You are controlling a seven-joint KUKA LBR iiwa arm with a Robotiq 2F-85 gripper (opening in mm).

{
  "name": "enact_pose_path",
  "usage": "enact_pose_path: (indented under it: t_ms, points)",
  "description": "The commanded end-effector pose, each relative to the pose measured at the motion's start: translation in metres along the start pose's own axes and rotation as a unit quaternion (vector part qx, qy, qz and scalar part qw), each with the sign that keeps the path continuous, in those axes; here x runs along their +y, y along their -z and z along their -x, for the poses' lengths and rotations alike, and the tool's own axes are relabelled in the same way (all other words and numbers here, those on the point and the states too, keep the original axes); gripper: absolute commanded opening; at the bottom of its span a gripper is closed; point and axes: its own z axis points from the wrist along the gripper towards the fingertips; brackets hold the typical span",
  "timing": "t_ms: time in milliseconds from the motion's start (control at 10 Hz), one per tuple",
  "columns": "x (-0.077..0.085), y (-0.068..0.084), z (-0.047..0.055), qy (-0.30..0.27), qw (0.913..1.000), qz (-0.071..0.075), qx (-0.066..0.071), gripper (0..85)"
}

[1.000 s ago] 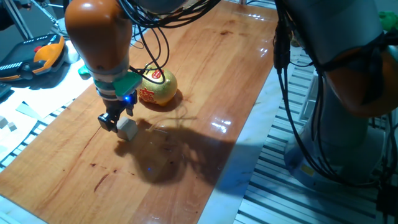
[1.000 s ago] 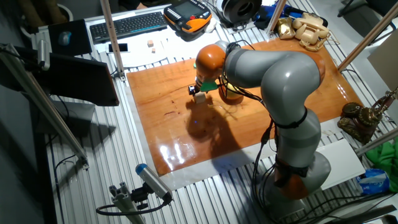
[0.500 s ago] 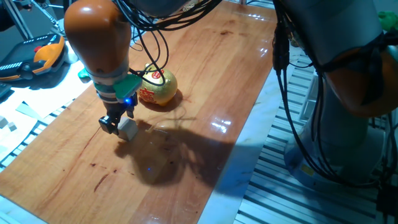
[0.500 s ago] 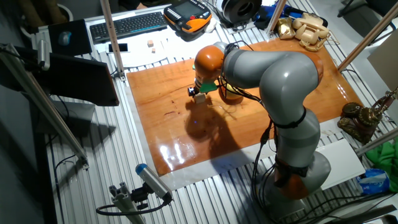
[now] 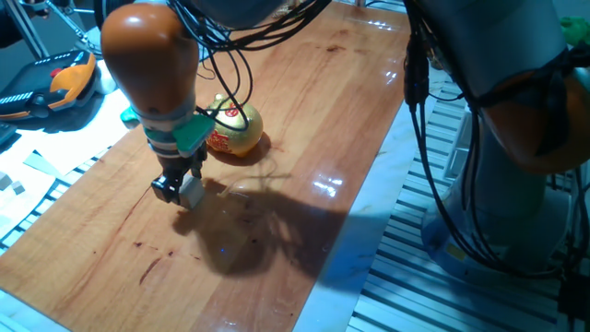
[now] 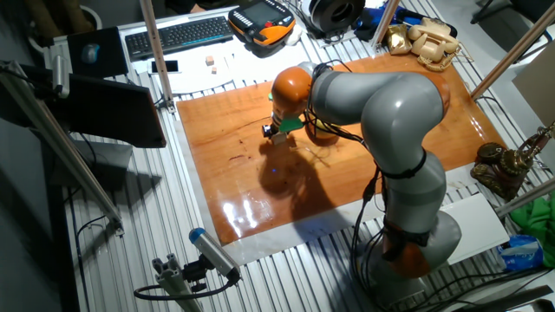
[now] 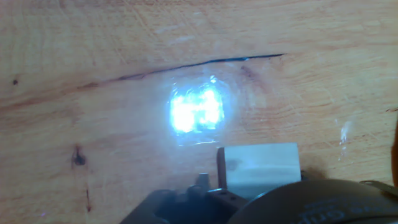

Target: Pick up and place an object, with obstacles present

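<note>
End effector closing on the tan cube, low over the table. Gold piggy bank sits just behind, apart from the cube.

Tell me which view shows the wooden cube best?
Hand view: the wooden cube sits in the lower frame, its face sharp against the tabletop. One fixed view shows the cube small at the fingers; the other fixed view shows only a tiny speck.
</note>
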Motion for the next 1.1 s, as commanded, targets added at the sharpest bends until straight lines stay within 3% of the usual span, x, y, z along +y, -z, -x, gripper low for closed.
enact_pose_path:
  t_ms: [0,500,800,1000]
  points:
    - [0.0,0.001,0.0,0.004,1.0,0.0,0.005,51.0]
    - [0.002,0.003,0.001,0.016,0.9998,-0.001,0.011,51.0]
    - [-0.004,0.012,0.003,0.019,0.9997,0.012,0.014,0.0]
    - [-0.006,0.029,0.005,0.016,0.9998,0.006,0.005,0.0]
